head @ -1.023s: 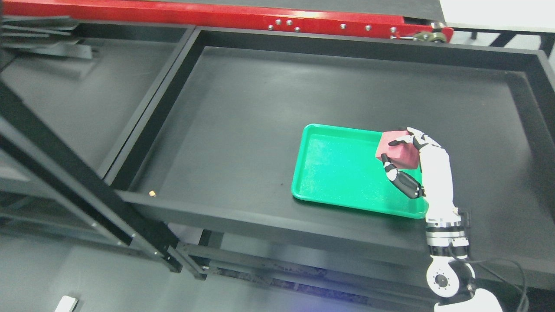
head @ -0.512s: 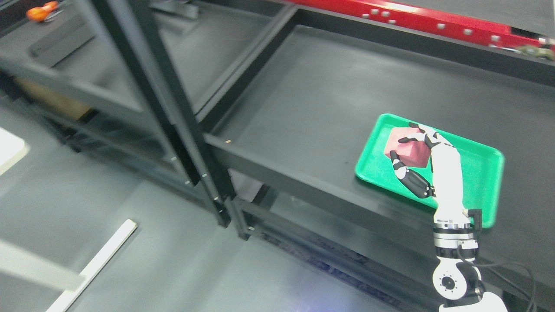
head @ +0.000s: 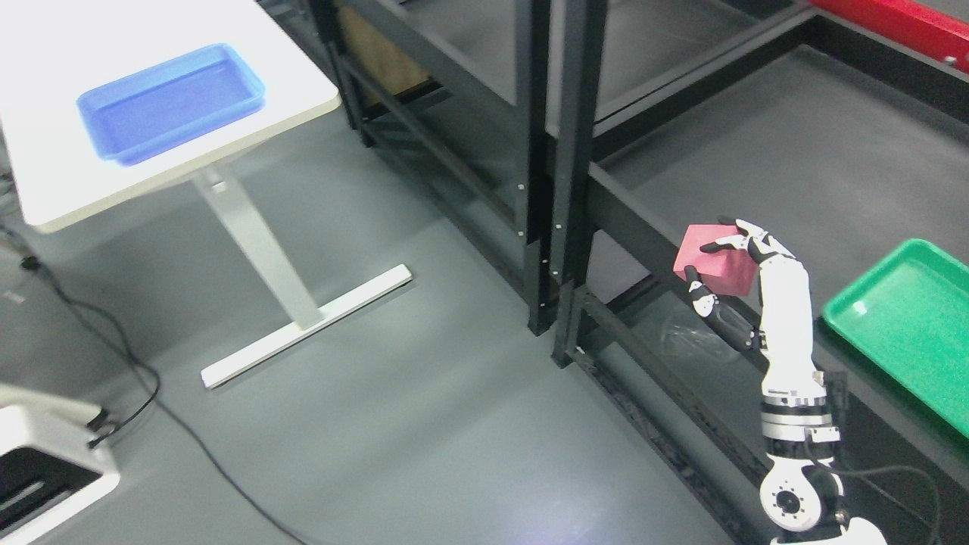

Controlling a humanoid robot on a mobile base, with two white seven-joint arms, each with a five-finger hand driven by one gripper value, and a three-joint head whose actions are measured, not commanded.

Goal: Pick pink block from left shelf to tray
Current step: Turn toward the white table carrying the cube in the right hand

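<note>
- Down at five o'clock, the right arm [head: 787, 348] rose from the bottom edge, white with a round joint near its base and a cable trailing off to the right.
- At eight o'clock, a white box-like unit [head: 45, 462] sat on the grey floor [head: 424, 424], with a black cable [head: 136, 378] running from it across the floor.
- Just past the arm, toward three o'clock, the right hand [head: 727, 276] was clamped on the pink block [head: 715, 261], fingers over its top edge and thumb under it; the block was held in the air in front of the black shelf's [head: 757, 159] front rail.
- At four o'clock, the green tray [head: 908, 325] lay on the shelf, cut off by the right edge, apart from the block.
- Toward twelve o'clock, black uprights [head: 568, 151] of the shelf frame stood on the floor.
- At ten o'clock, a white table [head: 250, 121] on a white leg carried a blue tray [head: 170, 102].
- At one o'clock, a red beam [head: 901, 23] showed in the far corner.
</note>
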